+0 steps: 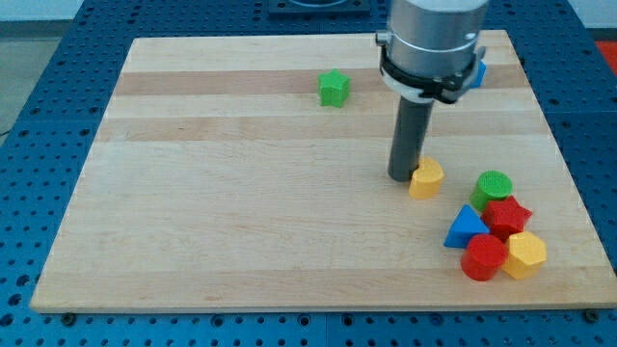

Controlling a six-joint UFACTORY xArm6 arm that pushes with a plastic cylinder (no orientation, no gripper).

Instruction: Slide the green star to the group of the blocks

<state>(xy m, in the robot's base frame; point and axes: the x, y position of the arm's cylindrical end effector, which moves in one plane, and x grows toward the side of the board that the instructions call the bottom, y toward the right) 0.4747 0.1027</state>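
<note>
The green star (334, 88) lies alone near the view's top, a little right of centre. My tip (402, 176) rests on the board well below and to the right of it, touching the left side of a yellow block (426, 179). The group sits at the view's lower right: a green cylinder (494, 187), a red star (507, 216), a blue triangular block (466, 228), a red block (483, 258) and a yellow hexagonal block (525, 254).
A blue block (478, 74) shows partly behind the arm's grey body (432, 43) at the view's top right. The wooden board (241, 212) lies on a blue perforated table (39, 145).
</note>
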